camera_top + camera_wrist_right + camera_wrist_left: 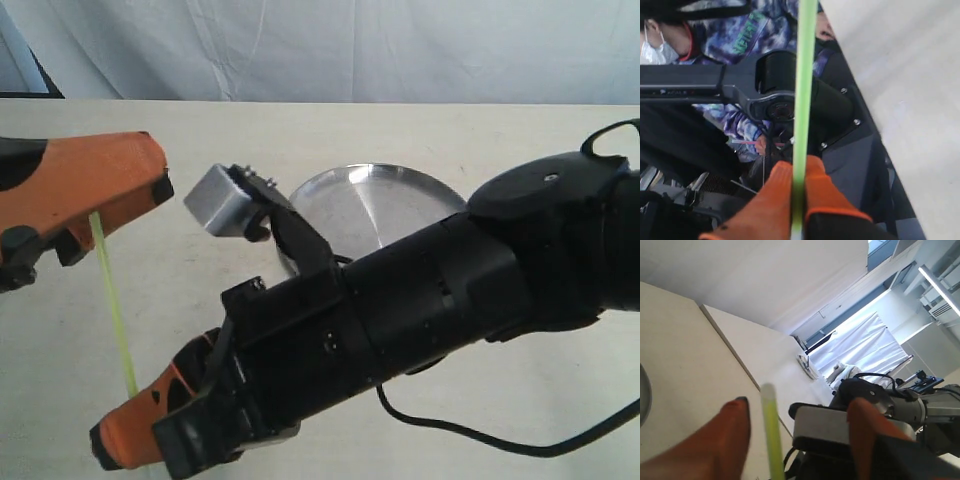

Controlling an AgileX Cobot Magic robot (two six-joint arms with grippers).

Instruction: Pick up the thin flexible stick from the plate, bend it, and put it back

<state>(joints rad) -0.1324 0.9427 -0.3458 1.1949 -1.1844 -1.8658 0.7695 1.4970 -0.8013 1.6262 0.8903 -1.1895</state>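
Note:
The thin yellow-green stick [113,305] hangs almost upright in the air above the table, left of the silvery plate [400,195]. My right gripper [125,432] has reached across to the near left and holds the stick's lower end. In the right wrist view its orange fingers [775,195] are shut on the stick [804,75]. My left gripper [110,200] is at the stick's upper end. In the left wrist view its gripper [800,405] is open, and the stick [771,435] passes between the fingers close to one finger [727,440]. The stick's tip is pale. The plate is bare.
My right arm's black body [430,290] and its grey camera box [222,200] lie across the middle, covering the plate's near rim. A black cable [460,432] trails on the beige table. A white curtain [330,45] closes the back.

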